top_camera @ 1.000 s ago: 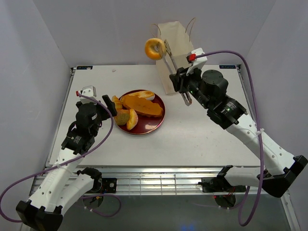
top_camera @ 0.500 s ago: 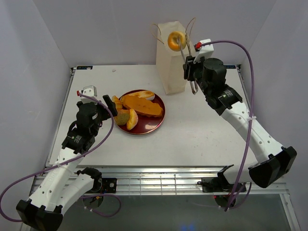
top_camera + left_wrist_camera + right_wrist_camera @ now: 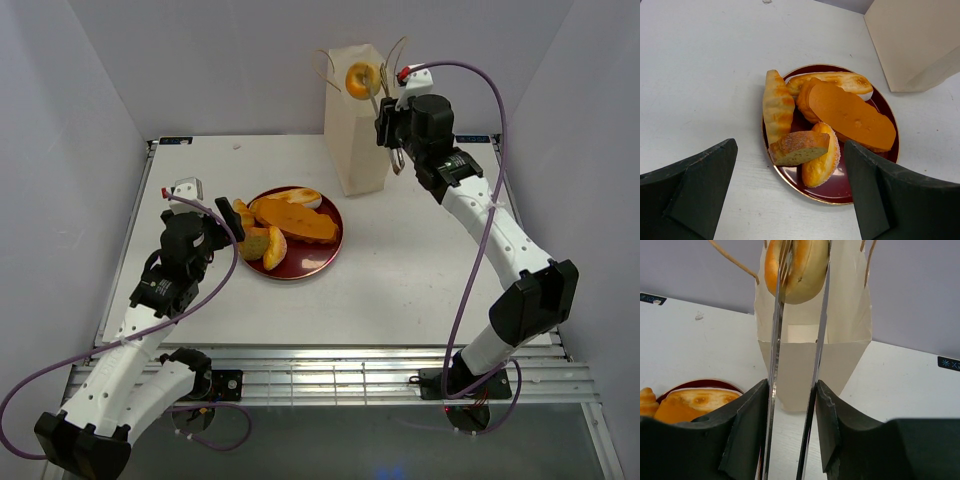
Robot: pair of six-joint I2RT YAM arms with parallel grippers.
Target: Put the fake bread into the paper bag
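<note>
the fake bread ring (image 3: pixel 807 275) hangs at the tips of the metal tongs (image 3: pixel 774 365), right at the open mouth of the paper bag (image 3: pixel 358 140), between its two loop handles. from the right jaws (image 3: pixel 790 405) it lies straight ahead along the tongs, whose long axis runs from the jaws out to the bag's top edge. the ring stands on edge, pinched across its band. the right jaws are closed partway on the two tong arms, pressing them together, and touch nothing else.

i judge the drop turns on whether the ring is wholly over the opening rather than over the rim, which the views do not settle.

the other bread pieces (image 3: pixel 850 115) lie on the dark red plate (image 3: pixel 840 197) on the surface (image 3: pixel 420 260), apart from the bag. the left jaws (image 3: pixel 790 200) stand wide open and empty beside the plate, so the left arm is nearer those pieces.
</note>
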